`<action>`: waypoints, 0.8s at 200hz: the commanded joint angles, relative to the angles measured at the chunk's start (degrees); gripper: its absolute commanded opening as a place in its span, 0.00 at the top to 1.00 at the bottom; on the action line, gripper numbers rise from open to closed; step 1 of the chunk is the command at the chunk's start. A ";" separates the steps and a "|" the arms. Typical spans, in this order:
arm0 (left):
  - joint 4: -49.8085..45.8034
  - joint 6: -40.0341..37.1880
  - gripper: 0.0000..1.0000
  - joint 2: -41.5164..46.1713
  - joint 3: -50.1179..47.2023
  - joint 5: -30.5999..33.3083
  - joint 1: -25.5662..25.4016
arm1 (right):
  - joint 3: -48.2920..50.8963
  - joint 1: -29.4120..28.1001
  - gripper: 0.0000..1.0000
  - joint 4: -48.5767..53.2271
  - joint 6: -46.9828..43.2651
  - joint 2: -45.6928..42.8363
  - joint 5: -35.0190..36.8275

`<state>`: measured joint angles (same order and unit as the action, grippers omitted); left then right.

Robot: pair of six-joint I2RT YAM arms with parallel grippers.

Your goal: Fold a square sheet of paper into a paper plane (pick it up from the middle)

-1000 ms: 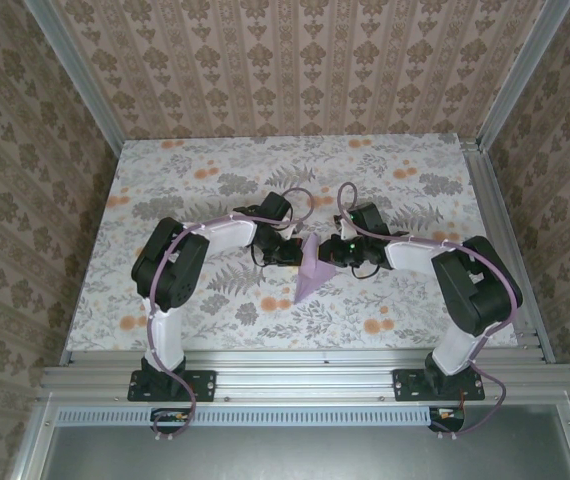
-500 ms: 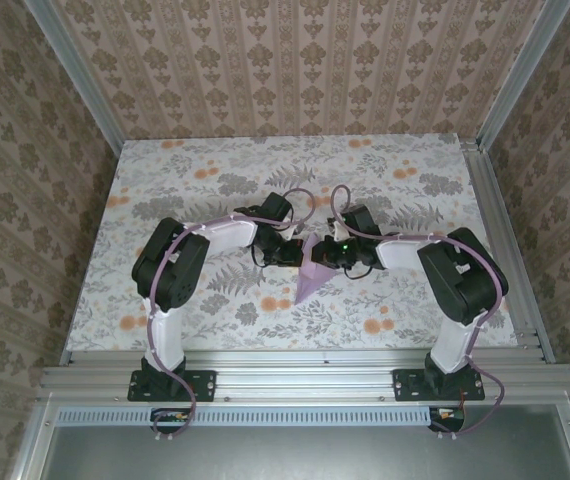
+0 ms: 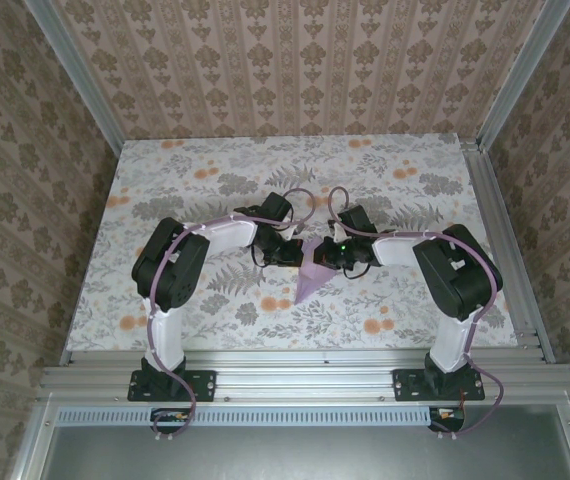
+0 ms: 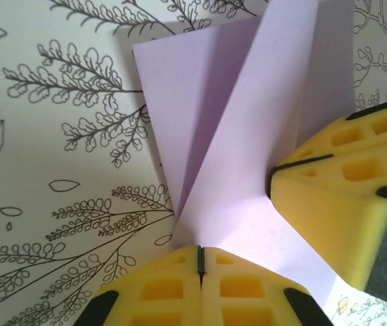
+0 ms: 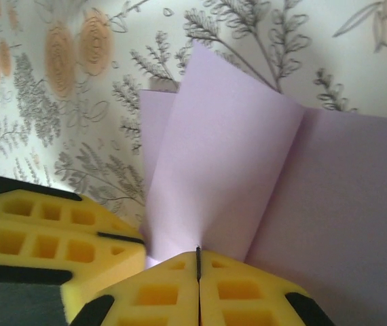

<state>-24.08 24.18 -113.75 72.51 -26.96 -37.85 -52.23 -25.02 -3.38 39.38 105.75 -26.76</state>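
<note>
Right gripper [image 5: 198,258] has crept in; it and the left gripper [image 4: 199,257] both clamp the paper plane [image 3: 311,272]. Uneven pulling could tear it.

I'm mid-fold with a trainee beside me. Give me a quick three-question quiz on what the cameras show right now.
1. True or false: the left tool stands wide open.
2. What colour is the paper plane? A orange, B pale lilac, C green.
3. In the top view, which way does the plane's tip point?
Key: 1 false, it is shut on the paper plane, as is the right tool. 2 B. 3 Toward the near edge of the table.
</note>
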 commanded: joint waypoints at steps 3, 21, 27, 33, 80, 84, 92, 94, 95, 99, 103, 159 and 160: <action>-2.19 -1.53 0.97 -0.32 0.33 0.00 -0.30 | -1.15 -0.21 0.91 4.45 -2.06 0.47 3.94; -2.12 -1.52 0.95 -0.16 0.37 -0.23 -0.34 | -1.02 -0.21 0.91 5.11 -2.35 0.27 4.85; -2.08 -1.43 0.95 -0.07 0.44 -0.28 -0.38 | -0.96 -0.21 0.91 5.38 -2.37 0.32 5.09; -2.07 -1.37 0.94 0.07 0.44 -0.45 -0.39 | -0.87 -0.25 0.91 5.40 -2.30 0.40 5.27; -3.43 -1.36 0.82 2.40 1.21 0.15 -0.67 | -0.17 -0.13 0.92 5.52 -2.55 0.88 6.10; -3.59 -1.36 0.81 2.75 1.27 0.28 -0.65 | -0.01 -0.12 0.92 5.53 -2.48 0.89 6.13; -3.98 -1.38 0.79 3.45 1.41 0.51 -0.74 | 0.11 -0.13 0.92 5.58 -2.63 0.98 6.22; -4.08 -1.32 0.78 3.63 1.41 0.57 -0.74 | 0.17 -0.12 0.92 5.60 -2.68 0.98 6.31; -4.11 -1.33 0.78 3.72 1.41 0.63 -0.74 | 0.18 -0.12 0.92 5.63 -2.70 1.05 6.30; -4.28 -1.33 0.77 4.14 1.41 0.82 -0.74 | 0.18 -0.06 0.92 5.58 -2.70 1.11 6.22; -4.56 -1.28 0.76 4.57 1.47 1.00 -0.82 | 0.24 -0.03 0.92 5.50 -2.68 1.12 6.20; -5.28 1.25 0.66 11.37 -1.17 3.41 -3.38 | 0.33 -0.03 0.92 5.19 -2.82 1.20 5.41; -5.28 1.36 0.66 11.45 -1.29 3.45 -3.46 | 0.31 -0.03 0.92 5.21 -2.86 1.16 5.41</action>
<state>-27.92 24.03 -106.56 72.49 -25.17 -39.53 -52.58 -25.08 -1.50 37.65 105.75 -24.62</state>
